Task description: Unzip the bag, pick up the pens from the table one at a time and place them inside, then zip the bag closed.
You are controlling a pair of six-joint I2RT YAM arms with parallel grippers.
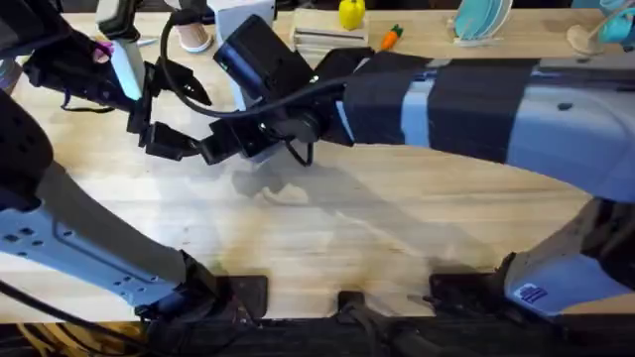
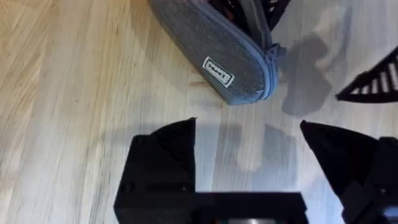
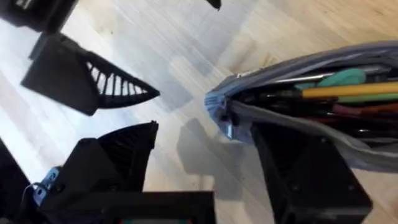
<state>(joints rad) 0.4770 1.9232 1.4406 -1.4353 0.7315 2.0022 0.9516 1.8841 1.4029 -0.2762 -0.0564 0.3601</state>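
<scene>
Bag (image 3: 298, 99) on table (image 1: 327, 248), far-centre under right arm; zipper open at visible end, pens (image 3: 348, 91) and other coloured sticks packed inside. Left wrist view: grey bag end (image 2: 230, 56) with small white label, lying flat. Right gripper (image 3: 230, 162) fingers spread wide, one finger over bag's open end, grip unclear. Left gripper (image 2: 249, 155) fingers wide open, empty, just beside bag end, not touching.
</scene>
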